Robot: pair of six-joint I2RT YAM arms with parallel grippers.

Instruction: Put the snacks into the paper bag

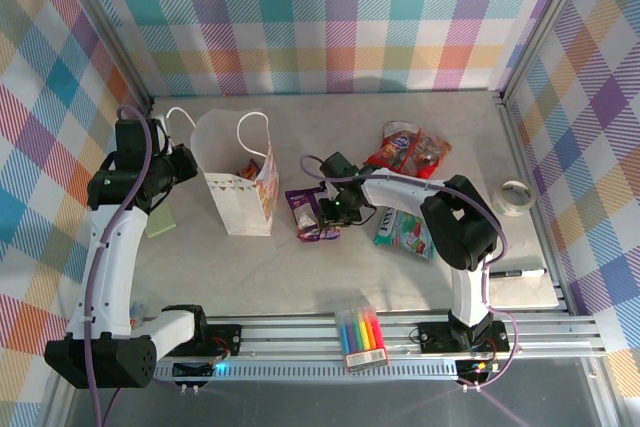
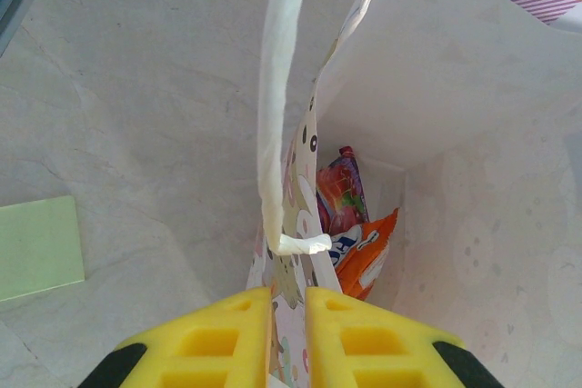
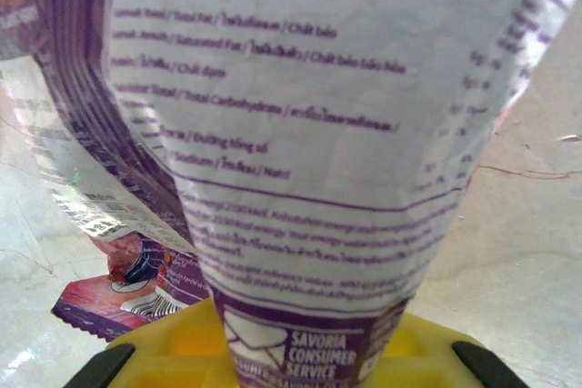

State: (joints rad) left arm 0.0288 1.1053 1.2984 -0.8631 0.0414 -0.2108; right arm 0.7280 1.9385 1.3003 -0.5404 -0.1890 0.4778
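Grey marble-look tabletop (image 1: 300, 277), matte and faintly veined; pastel plaid panels on three sides.

Left gripper (image 2: 288, 315): yellow ribbed fingers pinched onto the near wall of the paper bag (image 2: 455, 88), thin paper edge caught in the slit between them. Finger bases cut off by the frame bottom. A flat white handle strip (image 2: 273, 88) rises straight up from just past the fingers, top out of frame. Bag stands upright and open. Deep inside, beyond the fingers: orange packet (image 2: 368, 256), glossy and crumpled, and a red-purple packet (image 2: 341, 188) behind it, both half hidden by the bag wall. Pale green pad (image 2: 36, 247) flat on the table left of the fingers, partly cut off.

Right gripper (image 3: 305, 347): clamped on a purple packet (image 3: 318, 134), the foil funnelling down into the jaws. Packet's back panel of small print blocks most of the wrist view; fingers mostly hidden under it. Second purple packet (image 3: 118, 297) lies flat below and left, only a corner clear.

From above, this gripper (image 1: 335, 209) sits right of the bag (image 1: 235, 187), apart from it. Teal-and-white packet (image 1: 405, 232) lies right of the gripper; red packets (image 1: 405, 152) farther off, overlapping, count unclear.
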